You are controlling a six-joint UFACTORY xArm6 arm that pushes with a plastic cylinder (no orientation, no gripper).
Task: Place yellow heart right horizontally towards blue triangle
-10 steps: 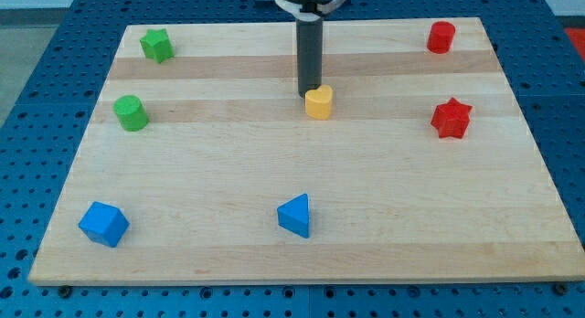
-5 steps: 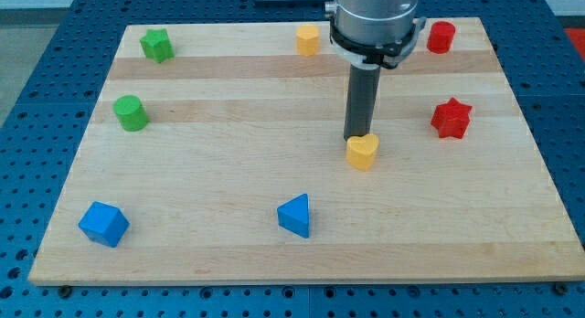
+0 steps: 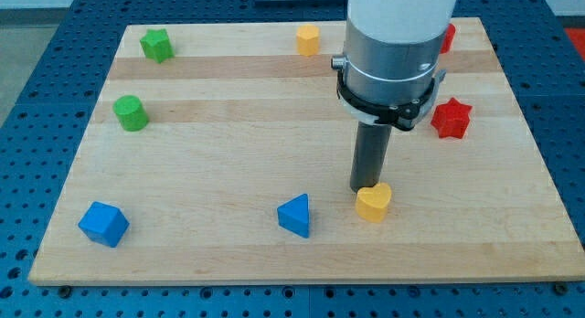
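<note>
The yellow heart (image 3: 374,203) lies near the view's bottom, right of centre. The blue triangle (image 3: 295,216) lies to its left, a short gap apart and slightly lower. My tip (image 3: 364,189) touches the heart's upper left edge, on the side toward the view's top. The rod hangs from the arm's large grey and white body, which fills the upper middle of the view.
A yellow block (image 3: 308,39) sits at the top centre. A green star (image 3: 156,45) and green cylinder (image 3: 131,112) are at the left. A blue cube (image 3: 103,224) is bottom left. A red star (image 3: 451,118) is at right; a red block (image 3: 447,37) is partly hidden behind the arm.
My tip has pushed the yellow heart down the board toward the view's bottom and slightly right, to about level with the blue triangle. The other blocks have not moved.
</note>
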